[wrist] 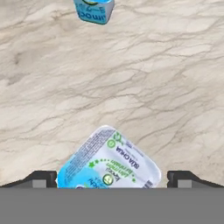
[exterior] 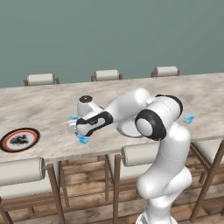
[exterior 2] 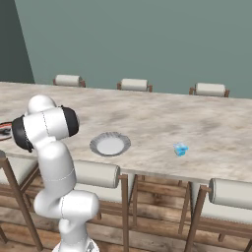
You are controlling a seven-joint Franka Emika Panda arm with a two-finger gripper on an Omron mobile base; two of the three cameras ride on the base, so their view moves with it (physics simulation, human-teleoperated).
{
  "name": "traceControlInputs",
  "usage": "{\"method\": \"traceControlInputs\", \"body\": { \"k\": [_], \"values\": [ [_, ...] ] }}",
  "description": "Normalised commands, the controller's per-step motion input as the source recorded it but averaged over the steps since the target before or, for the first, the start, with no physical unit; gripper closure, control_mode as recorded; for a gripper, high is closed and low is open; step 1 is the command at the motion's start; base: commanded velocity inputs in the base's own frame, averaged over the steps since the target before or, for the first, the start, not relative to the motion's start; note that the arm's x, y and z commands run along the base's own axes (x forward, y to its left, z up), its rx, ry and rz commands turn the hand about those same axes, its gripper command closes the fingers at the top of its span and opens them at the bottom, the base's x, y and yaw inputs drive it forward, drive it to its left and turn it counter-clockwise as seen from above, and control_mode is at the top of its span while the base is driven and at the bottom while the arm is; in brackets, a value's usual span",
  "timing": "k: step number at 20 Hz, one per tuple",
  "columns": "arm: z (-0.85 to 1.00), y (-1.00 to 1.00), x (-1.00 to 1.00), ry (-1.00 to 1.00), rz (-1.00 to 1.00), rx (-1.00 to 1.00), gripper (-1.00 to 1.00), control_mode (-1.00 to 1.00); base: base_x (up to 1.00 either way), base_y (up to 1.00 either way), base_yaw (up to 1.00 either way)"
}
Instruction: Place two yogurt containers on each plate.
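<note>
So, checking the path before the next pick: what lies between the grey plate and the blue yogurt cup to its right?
Bare tabletop, seen from the right base view, separates grey plate and yogurt cup.

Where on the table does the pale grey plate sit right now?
In the right base view the grey plate lies near the table's front edge, right of the arm, with a light blue yogurt container further right.

A light blue yogurt cup point(wrist: 109, 164) with a printed whitish lid sits on the marbled table point(wrist: 144, 78), between the spread fingers point(wrist: 41, 178); a second blue cup point(wrist: 94, 9) stands well apart beyond it.
</note>
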Motion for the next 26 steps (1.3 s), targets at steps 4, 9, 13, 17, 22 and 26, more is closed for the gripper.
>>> {"method": "traceControlInputs", "body": {
  "k": [4,9,13,17,22,26],
  "values": [
    [0.0,0.0,0.0,0.0,-0.27,0.12,-1.0,-1.0,0.0,0.0,0.0],
    [0.0,0.0,0.0,0.02,-0.12,0.08,-1.0,-1.0,0.0,0.0,0.0],
    [0.0,0.0,0.0,0.17,-0.1,0.0,-1.0,-1.0,0.0,0.0,0.0],
    [0.0,0.0,0.0,0.19,-0.12,-0.06,-1.0,-1.0,0.0,0.0,0.0],
    [0.0,0.0,0.0,0.15,-0.09,-0.07,-1.0,-1.0,0.0,0.0,0.0],
    [0.0,0.0,0.01,0.11,-0.09,-0.03,-1.0,-1.0,0.0,0.0,0.0]
  ]
}}
